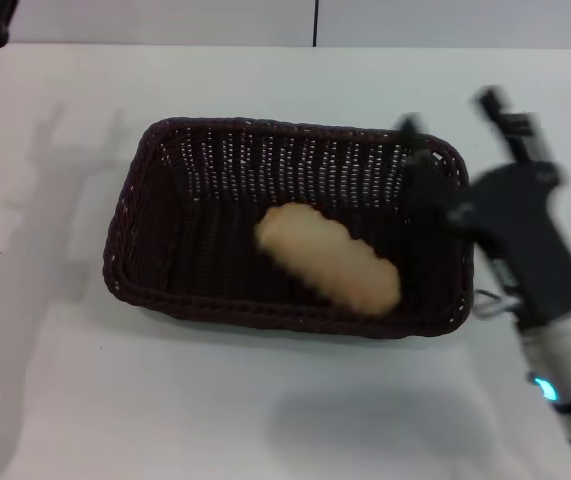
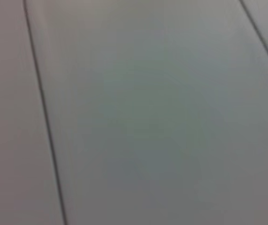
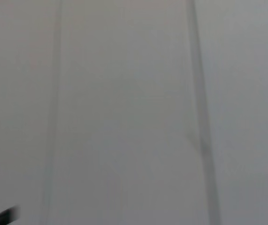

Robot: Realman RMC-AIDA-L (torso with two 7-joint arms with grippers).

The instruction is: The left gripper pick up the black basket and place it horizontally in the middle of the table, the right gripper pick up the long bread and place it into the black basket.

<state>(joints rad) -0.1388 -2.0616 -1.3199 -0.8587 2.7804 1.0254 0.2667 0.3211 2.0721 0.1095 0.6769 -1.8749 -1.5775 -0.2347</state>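
Observation:
The black basket [image 1: 215, 200] lies lengthwise across the middle of the white table [image 1: 265, 400]. The long bread [image 1: 330, 258] lies inside it, slanted, with its pale tan side up. My right gripper [image 1: 452, 118] is above the basket's right end, blurred, with its two black fingers spread apart and nothing between them. It is apart from the bread. My left gripper is mostly out of view, with a black part in the top left corner; a faint arm shadow [image 1: 25, 230] falls on the table left of the basket.
The table's far edge [image 1: 265, 45] runs along the top of the head view. Both wrist views show plain grey panels with seams, and the right one also a bit of black at its lower left corner.

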